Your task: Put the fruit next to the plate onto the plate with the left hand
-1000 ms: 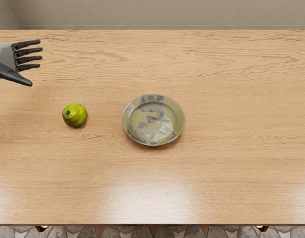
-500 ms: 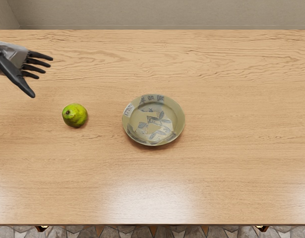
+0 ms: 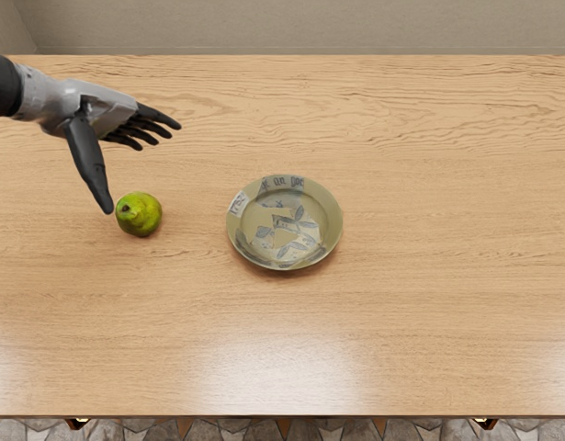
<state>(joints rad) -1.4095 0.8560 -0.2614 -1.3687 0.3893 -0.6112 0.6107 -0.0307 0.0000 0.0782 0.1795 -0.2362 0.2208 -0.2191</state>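
Note:
A green pear-like fruit [image 3: 139, 213] lies on the wooden table, to the left of the plate and apart from it. The plate [image 3: 284, 221] is round, greenish with a blue leaf pattern, and holds nothing. My left hand [image 3: 126, 152] reaches in from the left edge and hovers just above and behind the fruit. Its fingers [image 3: 153, 118] are spread and point right, while the thumb [image 3: 92, 170] hangs down with its tip close to the fruit's left side. The hand holds nothing. The right arm is out of view.
The wooden table [image 3: 401, 303] fills the view; its front edge runs along the bottom. A wall stands behind its far edge.
My left hand has moved right and forward from the left edge, and more of the forearm shows. Its thumb now points down beside the fruit. Fruit and plate have not moved.

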